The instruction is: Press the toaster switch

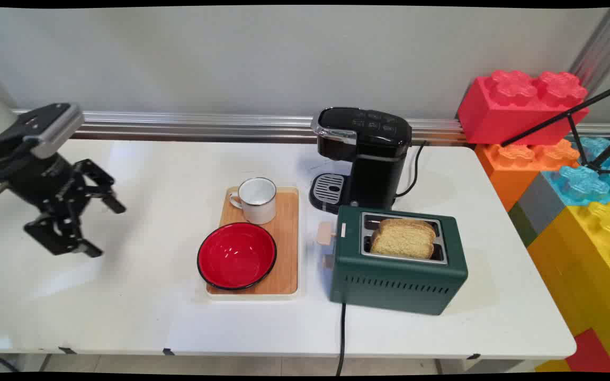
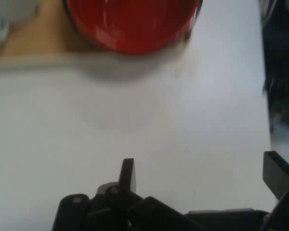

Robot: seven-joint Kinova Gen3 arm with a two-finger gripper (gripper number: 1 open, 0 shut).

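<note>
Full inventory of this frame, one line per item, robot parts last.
mug: 1, white with dark rim, far end of the tray
bowl: 1, red with black rim, near end of the tray, overhanging its left edge
tray: 1, wooden with pale rim, table centre
coffee machine: 1, black, behind the toaster, near the wall
toaster: 1, dark green, right of the tray, cord running off the near edge
toast: 1 slice, golden, standing in a toaster slot
giant building blocks: stack, red, orange, blue, yellow, grey, right of the table
table: 1, white
gripper: 1, black, open, empty, above the table's left side, left of the tray
</note>
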